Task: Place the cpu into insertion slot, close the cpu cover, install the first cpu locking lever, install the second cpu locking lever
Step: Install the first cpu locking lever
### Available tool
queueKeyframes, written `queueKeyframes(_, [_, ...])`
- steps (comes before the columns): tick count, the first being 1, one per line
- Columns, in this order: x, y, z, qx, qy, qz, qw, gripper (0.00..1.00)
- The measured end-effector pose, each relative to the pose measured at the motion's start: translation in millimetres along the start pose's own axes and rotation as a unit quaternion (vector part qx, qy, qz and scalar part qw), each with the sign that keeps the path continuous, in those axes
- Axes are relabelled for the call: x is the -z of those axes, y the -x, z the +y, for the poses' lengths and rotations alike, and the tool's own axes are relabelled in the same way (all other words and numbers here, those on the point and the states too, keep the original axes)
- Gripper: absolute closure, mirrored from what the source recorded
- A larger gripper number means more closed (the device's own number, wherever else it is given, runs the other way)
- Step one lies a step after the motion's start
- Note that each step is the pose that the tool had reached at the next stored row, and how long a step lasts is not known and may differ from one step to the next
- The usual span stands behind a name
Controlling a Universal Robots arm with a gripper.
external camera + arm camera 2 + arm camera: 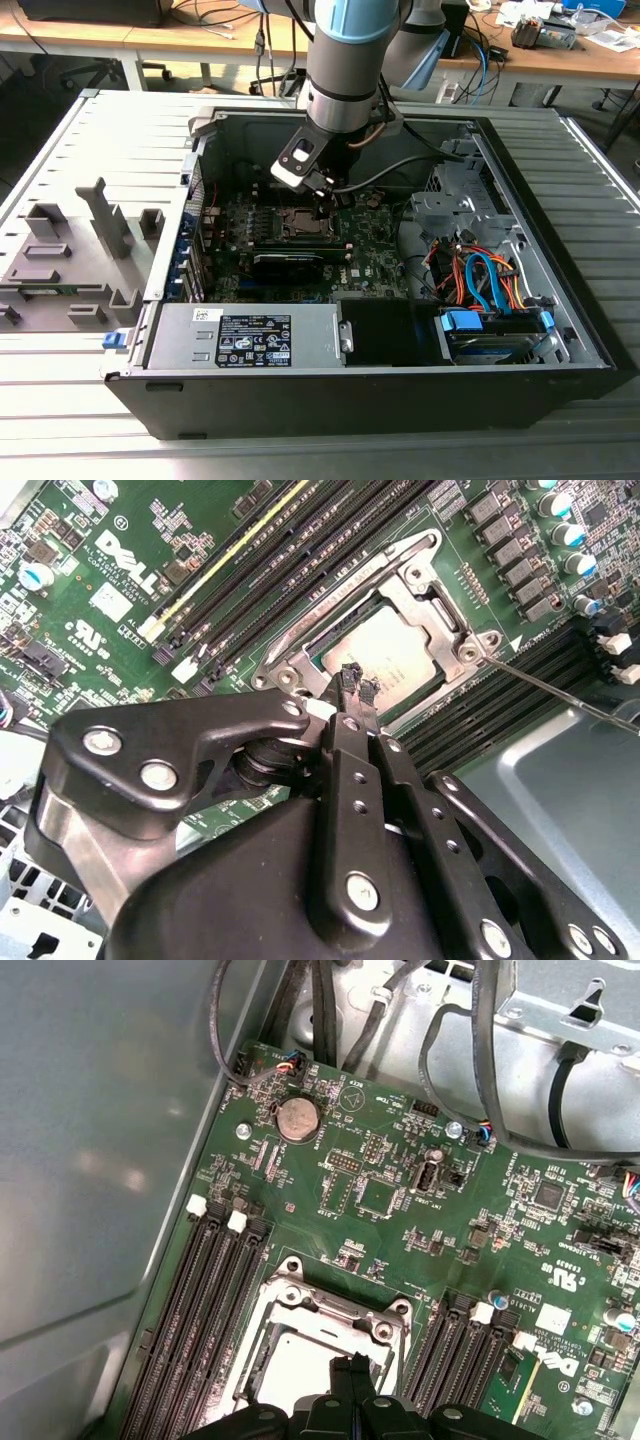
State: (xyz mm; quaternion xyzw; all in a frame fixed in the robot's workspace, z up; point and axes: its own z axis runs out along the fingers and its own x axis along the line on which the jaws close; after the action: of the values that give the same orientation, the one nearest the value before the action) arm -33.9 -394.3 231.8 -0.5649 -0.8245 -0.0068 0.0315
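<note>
cpu [395,648] seated in slot [335,643], cover [432,605] apparently down | fingers [346,674] pressed together, empty, at cover edge | lever [560,685] unlatched | risk: cover lifted or cpu scratched if tips slip

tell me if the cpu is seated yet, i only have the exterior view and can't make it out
Observer: Yes. In the second wrist view the cpu lies flat and seated, grey top up.
Operator: closed up too
Observer: Yes. In the first wrist view the cover lies flat, framing the chip through its window.
Operator: and where am i right now
Observer: In the second wrist view the hand is shut, its tips right at the cover's rim beside the cpu. I can't confirm contact.
</note>
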Motion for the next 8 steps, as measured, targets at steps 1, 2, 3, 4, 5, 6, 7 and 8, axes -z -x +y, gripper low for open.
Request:
queueKeyframes(1, [0.0,0.0,0.0,0.001,0.0,0.0,1.0,0.89])
queueKeyframes(2, [0.0,0.0,0.0,0.002,-0.0001,0.0,1.0,0.89])
queueKeyframes(3, [0.0,0.0,0.0,0.002,-0.0001,0.0,1.0,0.89])
queueKeyframes(4, [0.0,0.0,0.0,0.003,-0.0001,-0.0001,1.0,0.89])
queueKeyframes(5, [0.0,0.0,0.0,0.003,-0.0002,-0.0001,1.0,0.89])
queueKeyframes(6, [0.0,0.0,0.0,0.004,-0.0002,-0.0001,1.0,0.89])
queueKeyframes(7, [0.0,0.0,0.0,0.005,-0.0003,-0.0001,1.0,0.89])
queueKeyframes(8, [0.0,0.0,0.0,0.006,-0.0004,-0.0001,1.0,0.89])
